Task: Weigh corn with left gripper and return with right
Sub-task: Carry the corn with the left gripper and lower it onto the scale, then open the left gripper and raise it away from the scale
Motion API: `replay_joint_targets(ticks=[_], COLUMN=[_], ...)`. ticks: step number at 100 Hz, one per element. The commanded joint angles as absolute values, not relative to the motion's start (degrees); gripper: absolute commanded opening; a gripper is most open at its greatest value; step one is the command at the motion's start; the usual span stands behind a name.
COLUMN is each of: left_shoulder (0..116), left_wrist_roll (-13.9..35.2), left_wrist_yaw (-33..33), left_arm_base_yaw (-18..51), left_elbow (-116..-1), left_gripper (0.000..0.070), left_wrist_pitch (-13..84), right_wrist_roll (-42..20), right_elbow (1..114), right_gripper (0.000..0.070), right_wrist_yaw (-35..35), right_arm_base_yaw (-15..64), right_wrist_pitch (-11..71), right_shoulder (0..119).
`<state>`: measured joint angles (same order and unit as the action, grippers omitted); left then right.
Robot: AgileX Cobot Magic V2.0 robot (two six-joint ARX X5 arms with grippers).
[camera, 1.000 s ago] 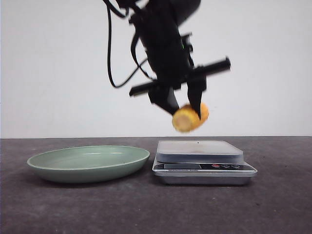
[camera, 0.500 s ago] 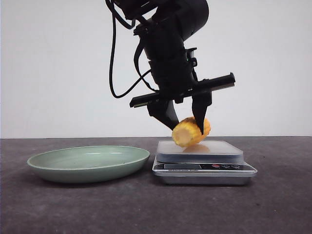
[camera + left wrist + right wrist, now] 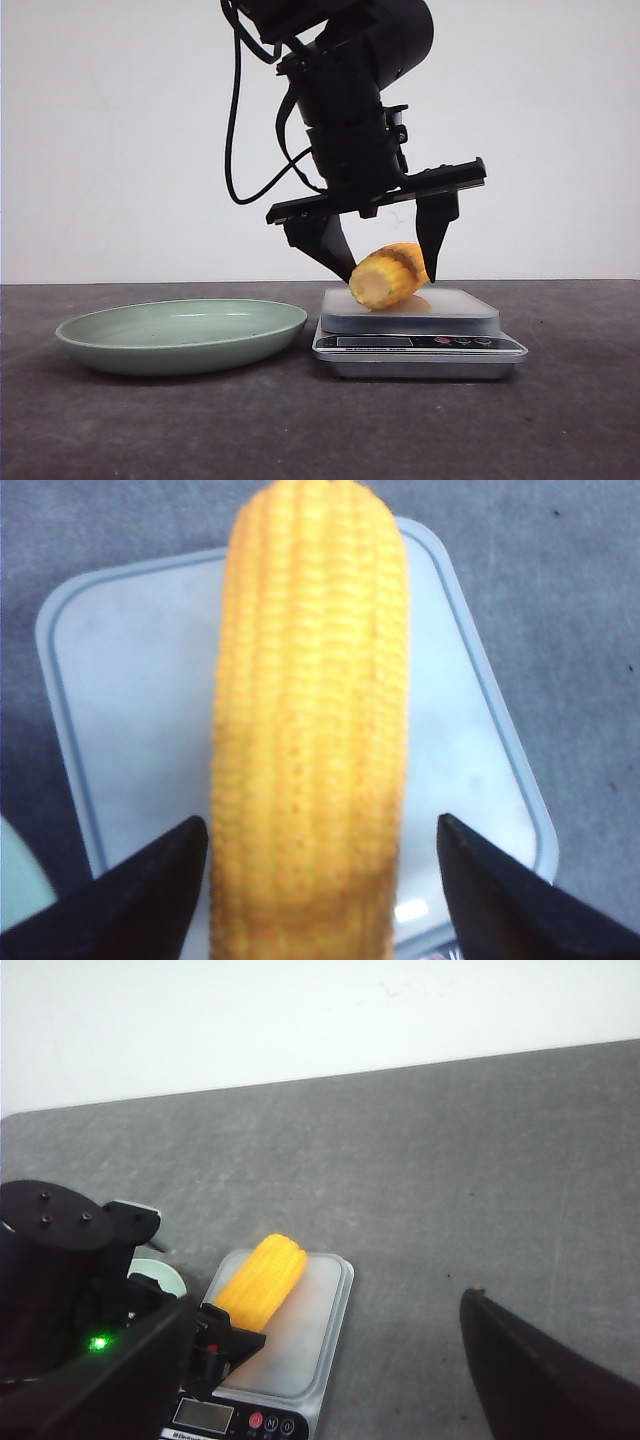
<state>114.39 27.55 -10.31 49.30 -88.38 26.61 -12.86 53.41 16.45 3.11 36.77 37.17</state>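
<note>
The corn (image 3: 388,277), a stubby yellow cob, lies on the platform of the silver kitchen scale (image 3: 462,306), its paler cut end toward the camera. My left gripper (image 3: 391,280) is open and straddles the corn, a black fingertip on each side. In the left wrist view the corn (image 3: 310,730) lies lengthwise on the scale (image 3: 130,700) between the spread tips of the left gripper (image 3: 322,823), with a gap on the right side. My right gripper (image 3: 325,1305) is open and empty, back from the scale (image 3: 310,1335) and corn (image 3: 262,1278).
A green plate (image 3: 180,335) sits left of the scale on the dark grey table. The scale's display and buttons (image 3: 460,341) face the front. The left arm's black body (image 3: 60,1290) stands over the scale's left side in the right wrist view.
The left gripper came down with the corn onto the scale's platform, then opened its jaws. The corn now rests on the scale, let go.
</note>
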Motion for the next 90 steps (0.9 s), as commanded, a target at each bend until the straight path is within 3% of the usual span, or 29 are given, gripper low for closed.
replay_joint_targets(ticks=[1,48,90], left_shoulder=[114.78,94.06,70.39], left_wrist_roll=[25.08,9.80,7.99], left_wrist_yaw=[-10.50,-21.15,-24.53], left_arm_base_yaw=[50.22,47.48,42.24], left_elbow=[-91.61,-97.08,-97.08], left_gripper=[0.0444,0.0443,0.0440], left_wrist_pitch=[26.89,34.48,51.57], right_wrist_roll=[-12.38,-11.38,-11.16], right_elbow=[54.33,54.33,54.33], right_gripper=[0.0534,0.0534,0.0534], right_wrist_yaw=[16.47,16.51,16.53], right_arm_base_yaw=[3.25,3.25,3.29], right_wrist_pitch=[36.42,38.52,38.94], right_shoulder=[37.32,37.32,37.41])
